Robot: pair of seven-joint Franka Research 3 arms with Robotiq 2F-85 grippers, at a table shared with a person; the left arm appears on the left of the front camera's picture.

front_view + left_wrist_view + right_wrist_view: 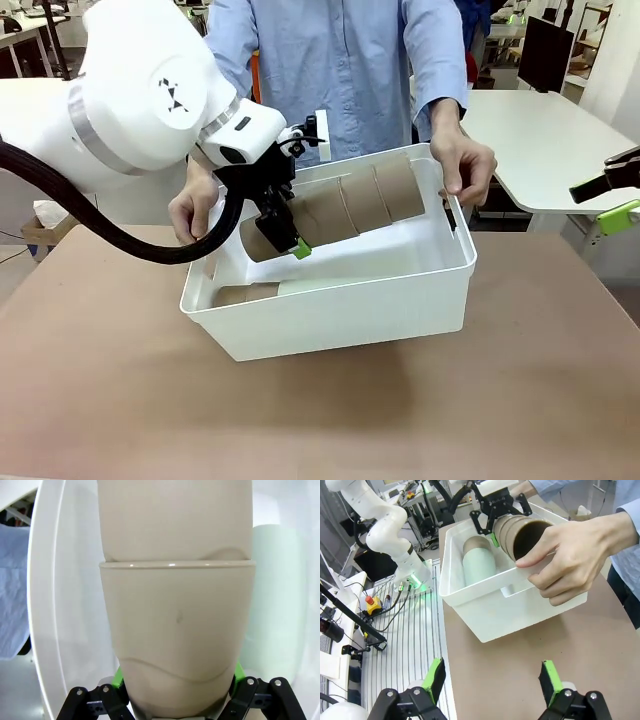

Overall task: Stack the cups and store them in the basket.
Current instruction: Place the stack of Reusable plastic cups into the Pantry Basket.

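Several tan cups (335,212), nested in a long stack, hang tilted over the white basket (330,300), gripped only at the narrow base by the left gripper (284,232), so the outer cups may slide off, while the right gripper (492,685) waits wide over the bench (320,410).

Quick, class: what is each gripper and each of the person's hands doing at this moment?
Left gripper: shut on the stack of tan cups.
Right gripper: open, holding nothing.
Person's hands: gripping the white basket's rim.
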